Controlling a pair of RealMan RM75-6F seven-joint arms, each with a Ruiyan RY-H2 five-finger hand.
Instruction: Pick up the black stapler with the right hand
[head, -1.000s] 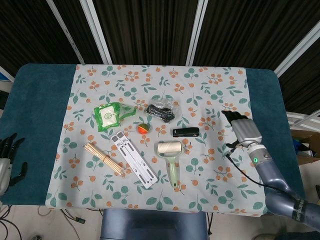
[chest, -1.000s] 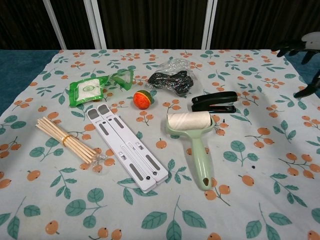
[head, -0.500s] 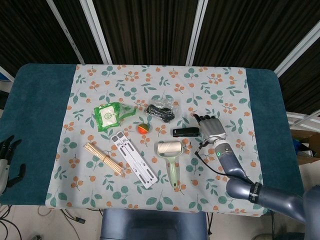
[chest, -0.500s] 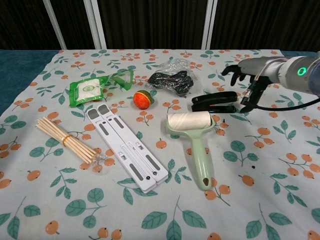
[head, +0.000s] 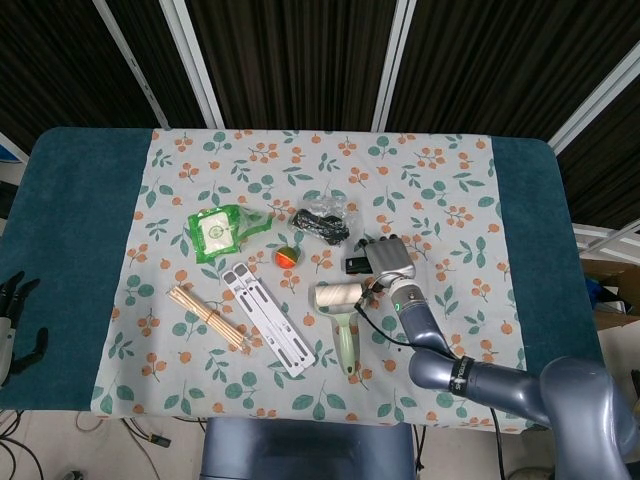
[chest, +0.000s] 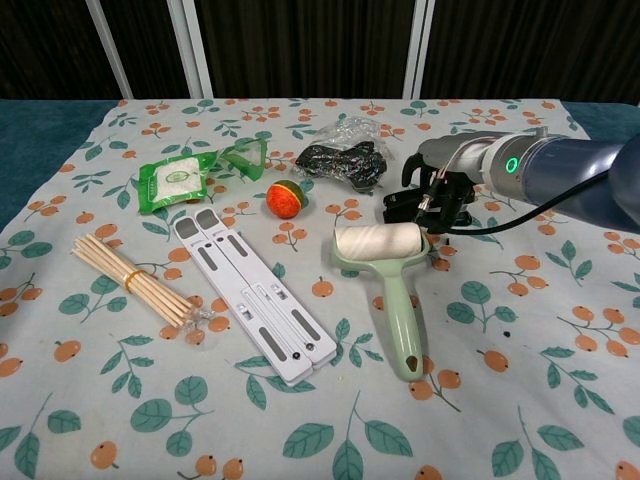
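The black stapler lies flat on the floral cloth, right of centre. Only its left end shows. My right hand hovers over its right part, palm down, fingers bent down around the stapler body. No closed grip shows, and the stapler rests on the cloth. My left hand hangs off the table's left edge with its fingers apart, holding nothing.
A lint roller lies just in front of the stapler, its roll close to my right hand. A black item in clear plastic and an orange-green ball sit to the left. Farther left are a white folding stand, wooden sticks and a green packet.
My right hand has swept left from the table's right side to just above the stapler, now covering its right part. The stapler and left hand have stayed put.
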